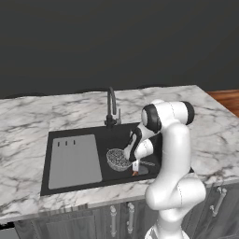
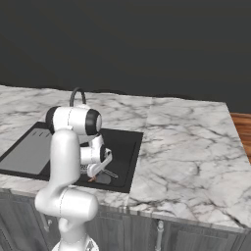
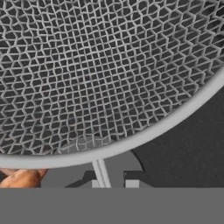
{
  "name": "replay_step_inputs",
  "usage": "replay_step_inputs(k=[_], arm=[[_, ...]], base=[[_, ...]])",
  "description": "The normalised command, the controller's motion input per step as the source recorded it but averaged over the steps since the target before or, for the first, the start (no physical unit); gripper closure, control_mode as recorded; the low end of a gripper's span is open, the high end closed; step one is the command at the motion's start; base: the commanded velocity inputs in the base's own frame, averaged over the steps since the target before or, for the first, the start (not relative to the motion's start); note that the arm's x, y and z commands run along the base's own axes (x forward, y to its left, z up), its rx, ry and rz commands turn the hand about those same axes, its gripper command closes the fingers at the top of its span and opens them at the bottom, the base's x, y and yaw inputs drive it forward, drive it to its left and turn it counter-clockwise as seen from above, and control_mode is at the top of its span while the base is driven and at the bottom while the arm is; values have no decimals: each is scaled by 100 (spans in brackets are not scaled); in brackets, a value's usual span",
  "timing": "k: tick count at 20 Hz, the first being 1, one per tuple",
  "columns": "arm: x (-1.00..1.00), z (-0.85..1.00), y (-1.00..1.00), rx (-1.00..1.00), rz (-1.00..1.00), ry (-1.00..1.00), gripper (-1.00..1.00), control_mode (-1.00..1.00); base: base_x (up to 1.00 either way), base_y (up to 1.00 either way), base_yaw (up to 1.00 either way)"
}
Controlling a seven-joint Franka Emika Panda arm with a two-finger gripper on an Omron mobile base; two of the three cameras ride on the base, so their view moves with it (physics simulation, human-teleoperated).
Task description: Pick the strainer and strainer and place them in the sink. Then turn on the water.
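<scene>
- In the middle of the left base view, a round silvery-grey wire-mesh strainer (image 1: 118,159) is seen low inside the large black recessed sink (image 1: 122,135), near its front wall.
- The two-finger gripper (image 1: 136,164) of the white arm is placed just to the right of the mesh bowl, down in the basin.
- In the hand view, the mesh bowl with its pale rim covers the upper part of the frame, and a thin wire handle (image 3: 99,171) runs down from the rim between the two dark finger tips (image 3: 131,178) at the bottom.
- The jaws are partly open, and the thin handle is judged to lie loose between them.
- A small orange-brown object (image 3: 19,178) is seen at the lower left of the hand view, beside the rim; what it is cannot be told.
- The slim black gooseneck tap (image 1: 111,106) stands at the back edge of the basin, above the centre of the left base view, and no blue stream is seen under it.
- The flat grey ridged drainboard panel (image 1: 74,160) lies at the left of the basin.
- Risk: if the jaws are opened wider while the bowl is tilted, it may roll or tip over onto its side.
- Risk: when the hand is lifted out, the fingers may catch the wire handle and drag the strainer along.
- Risk: the elbow is close to the basin edge, so a wide swing toward the tap may knock it.
</scene>
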Motion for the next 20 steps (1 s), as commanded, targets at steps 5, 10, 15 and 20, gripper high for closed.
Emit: replay_step_inputs(k=[5, 10, 15, 20], arm=[[0, -22, 2, 0, 0, 0, -100, -100], [1, -10, 15, 0, 0, 0, -100, -100], [0, 2, 2, 0, 0, 0, -100, -100], [-4, 29, 0, 2, 0, 0, -100, -100]], base=[[0, 0, 0], [0, 0, 0], [0, 0, 0], [0, 0, 0]])
